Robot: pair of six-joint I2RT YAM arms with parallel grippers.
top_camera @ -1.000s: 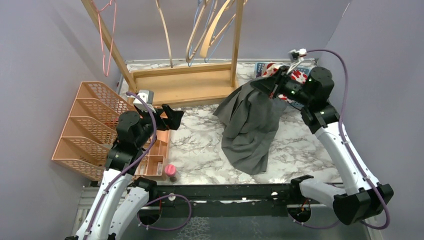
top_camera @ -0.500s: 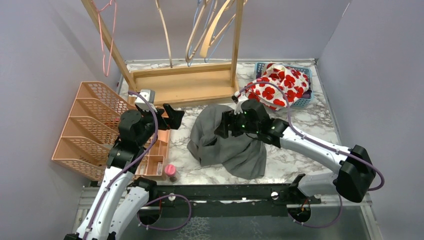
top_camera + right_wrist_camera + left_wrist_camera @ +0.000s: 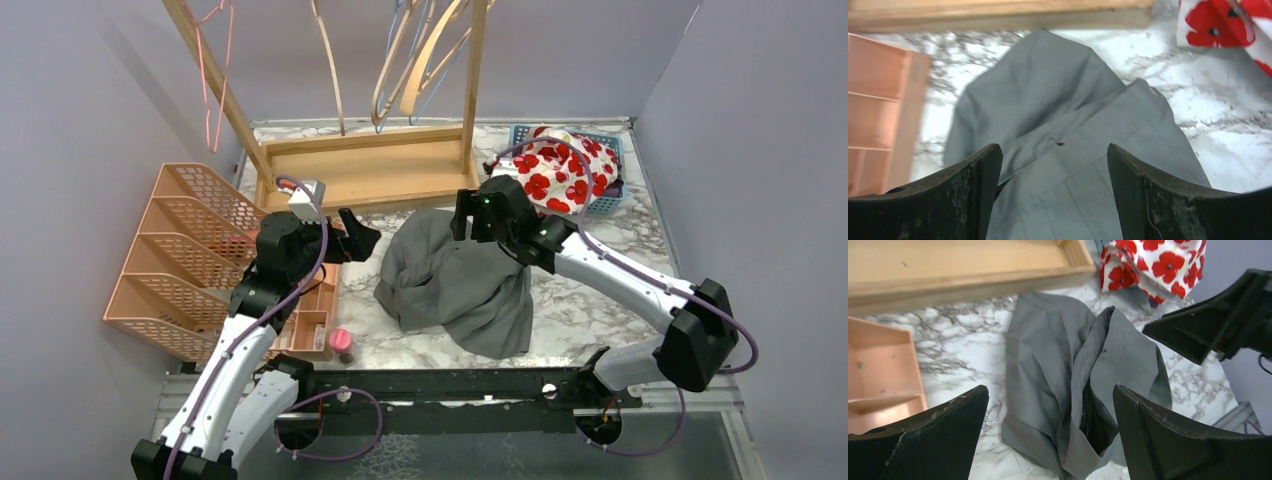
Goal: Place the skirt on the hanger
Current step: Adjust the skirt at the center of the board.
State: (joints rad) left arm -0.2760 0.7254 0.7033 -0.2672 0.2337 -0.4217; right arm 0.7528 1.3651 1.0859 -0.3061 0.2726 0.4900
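Note:
The grey skirt [image 3: 455, 285] lies crumpled in a heap on the marble table, also seen in the left wrist view [image 3: 1063, 365] and the right wrist view [image 3: 1068, 150]. Several hangers [image 3: 420, 60] hang from the wooden rack at the back. My left gripper [image 3: 362, 232] is open just left of the skirt, its jaws [image 3: 1050, 390] framing the folds without touching them. My right gripper [image 3: 468, 225] is open above the skirt's far edge, with nothing between its jaws [image 3: 1054, 147].
A peach organiser [image 3: 175, 260] stands at the left. The rack's wooden base [image 3: 370, 170] is behind the skirt. A blue basket [image 3: 612, 145] at the back right holds a red-flowered cloth [image 3: 555, 165]. A small pink-capped bottle [image 3: 341, 343] stands near the front edge.
My right gripper carried the skirt from near the basket to the table's middle, opened and let it drop. The left gripper has shifted a little right, toward the skirt.

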